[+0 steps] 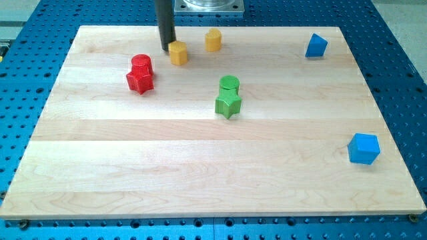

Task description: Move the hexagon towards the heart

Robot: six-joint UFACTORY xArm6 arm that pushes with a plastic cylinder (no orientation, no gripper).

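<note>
A yellow hexagon block (178, 53) lies near the view's top, left of centre. My tip (167, 49) is right against its left side, touching or nearly touching. The rod rises straight up out of the view's top. A second yellow block (213, 40), which looks like the heart, sits a short way to the right of the hexagon and slightly higher in the view. A small gap separates the two yellow blocks.
A red cylinder (141, 64) touches a red star (140, 81) left of and below the tip. A green cylinder (229, 83) touches a green star (227, 103) at centre. A blue wedge-like block (316, 45) sits top right, a blue cube (363, 148) right.
</note>
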